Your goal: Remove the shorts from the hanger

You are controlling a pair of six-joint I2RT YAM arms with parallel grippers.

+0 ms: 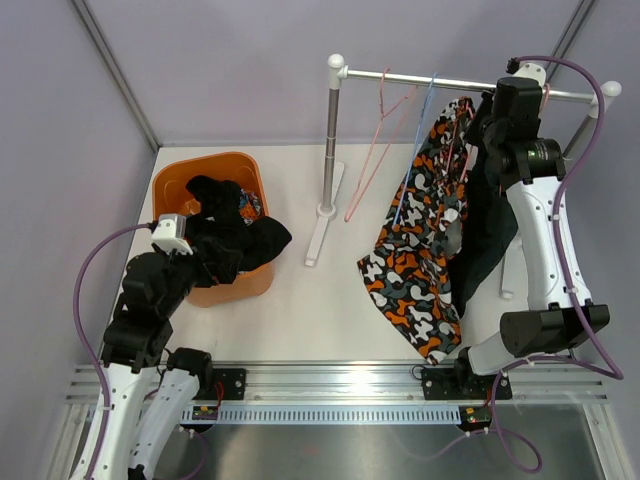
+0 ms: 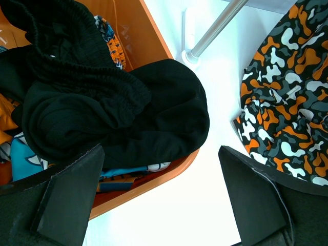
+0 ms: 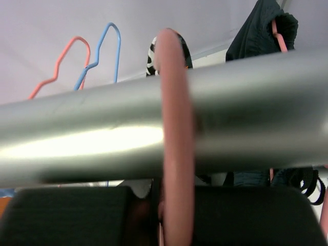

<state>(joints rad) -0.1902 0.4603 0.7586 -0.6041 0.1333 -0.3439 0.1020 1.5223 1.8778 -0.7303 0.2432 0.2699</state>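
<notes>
Left claw (image 2: pixel 161 169), spread wide and empty, above black shorts (image 2: pixel 118 107) in bin (image 2: pixel 148 182); right claw (image 3: pixel 161 218) closed on hanger hook (image 3: pixel 174 102).

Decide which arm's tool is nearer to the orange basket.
Left. The left tool hovers at the near rim of the orange basket, over the black shorts; the right tool is far off, up at the hanger rail.
</notes>
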